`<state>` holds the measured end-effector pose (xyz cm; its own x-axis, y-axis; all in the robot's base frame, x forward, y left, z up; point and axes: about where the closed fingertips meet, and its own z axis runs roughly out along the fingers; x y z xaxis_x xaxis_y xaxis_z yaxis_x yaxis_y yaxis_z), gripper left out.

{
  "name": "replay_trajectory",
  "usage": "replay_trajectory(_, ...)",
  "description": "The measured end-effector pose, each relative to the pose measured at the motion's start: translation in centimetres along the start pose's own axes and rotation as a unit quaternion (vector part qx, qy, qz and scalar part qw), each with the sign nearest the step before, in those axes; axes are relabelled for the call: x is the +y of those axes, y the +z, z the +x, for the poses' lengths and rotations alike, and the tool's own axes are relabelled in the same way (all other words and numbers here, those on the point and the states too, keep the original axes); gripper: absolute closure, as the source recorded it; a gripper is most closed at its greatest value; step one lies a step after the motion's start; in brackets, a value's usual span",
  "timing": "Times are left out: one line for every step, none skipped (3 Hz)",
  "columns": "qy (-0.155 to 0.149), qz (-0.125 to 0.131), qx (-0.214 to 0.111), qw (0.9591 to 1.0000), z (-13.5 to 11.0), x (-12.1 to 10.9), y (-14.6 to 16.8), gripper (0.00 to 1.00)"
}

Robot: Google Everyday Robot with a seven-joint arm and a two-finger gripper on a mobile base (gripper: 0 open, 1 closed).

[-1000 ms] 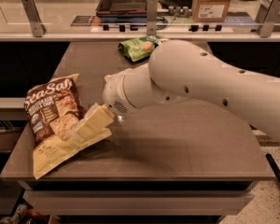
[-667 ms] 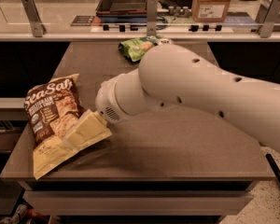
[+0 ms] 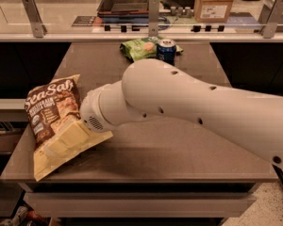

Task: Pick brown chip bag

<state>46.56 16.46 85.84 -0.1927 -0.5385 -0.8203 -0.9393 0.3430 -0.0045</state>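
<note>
Found the brown chip bag (image 3: 51, 102) lying flat at the left of the frame, on the table (image 3: 179, 147), with its pale lower corner close to the near left edge. Found the gripper (image 3: 67, 136) down on the bag's pale lower half, at the end of the white arm (image 3: 188, 100) reaching in from the right of the frame. Could not tell the gripper's state, open or closed.

Judged the main risk to be a poor hold: slick, crinkly film, likely to slide out of a pinch taken on a loose fold only. Judged a second risk from the bag's place: a sideways shove instead of a clean lift, and over the near left edge with it. Feared crushed chips, too, from too hard a squeeze. Saw little danger to the green bag (image 3: 140, 48) and the blue can (image 3: 166, 51) at the upper centre, both well apart from the gripper.

As to containers: took the chip bag for sealed, contents hidden. Saw the can upright, opened or not impossible to tell. Saw a cardboard box (image 3: 216, 4) at the upper right and a dark tray (image 3: 126, 3) at the upper centre, contents of neither made out.
</note>
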Motion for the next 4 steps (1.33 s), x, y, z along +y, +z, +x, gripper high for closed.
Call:
replay_trajectory(-0.018, -0.017, -0.015, 0.9996, -1.20, -0.80, 2.15, 0.00)
replay_trajectory(-0.019, -0.016, -0.015, 0.9996, -1.32, -0.66, 2.04, 0.18)
replay_trajectory(-0.021, -0.016, -0.015, 0.9995, -1.51, -0.51, 1.97, 0.42)
replay_trajectory(-0.024, -0.015, -0.016, 0.9995, -1.69, -0.36, 1.89, 0.64)
